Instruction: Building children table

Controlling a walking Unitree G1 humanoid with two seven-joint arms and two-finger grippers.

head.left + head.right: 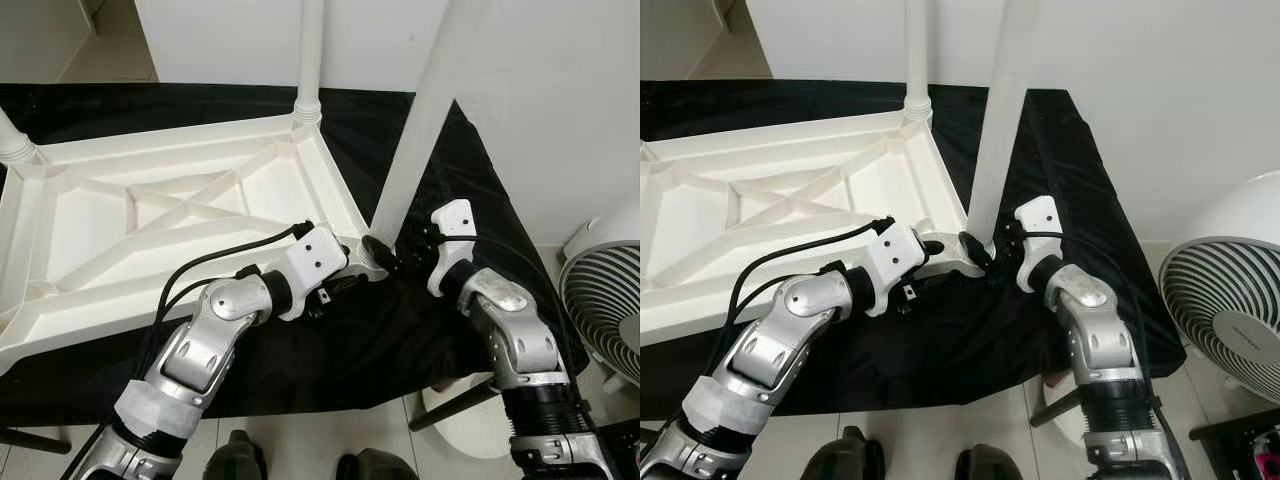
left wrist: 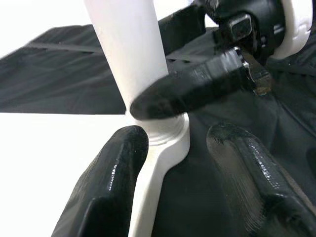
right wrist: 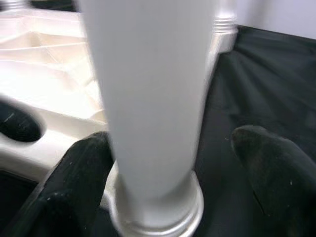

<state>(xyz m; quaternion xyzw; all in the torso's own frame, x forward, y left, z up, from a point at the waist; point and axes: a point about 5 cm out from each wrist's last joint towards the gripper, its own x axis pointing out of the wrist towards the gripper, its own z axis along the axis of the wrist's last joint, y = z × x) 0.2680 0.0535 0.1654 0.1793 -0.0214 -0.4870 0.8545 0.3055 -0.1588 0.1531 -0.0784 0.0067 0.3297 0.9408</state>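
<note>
Tabletop: a white plastic tabletop (image 1: 150, 215) is laid upside down on a black cloth (image 1: 400, 340), its ribbed underside turned up.
Fitted legs: one white leg (image 1: 310, 50) is seen standing in the far corner socket; another leg's base (image 1: 12, 140) shows at the left edge.
Leg in work: a third white leg (image 1: 420, 130) is stood, tilted, at the near right corner socket (image 2: 163, 143).
Left gripper: the left gripper (image 2: 182, 173) is placed at that corner, its fingers (image 2: 111, 187) spread either side of the socket arm.
Right gripper: the right gripper (image 3: 168, 173) is set about the leg's foot, fingers (image 3: 84, 173) spread, one touching the leg, the other apart.
Wrist views: the collar where leg meets socket is shown close.
Writing: none can be read.
Surroundings: a white fan (image 1: 1230, 310) is seen at the right.
</note>
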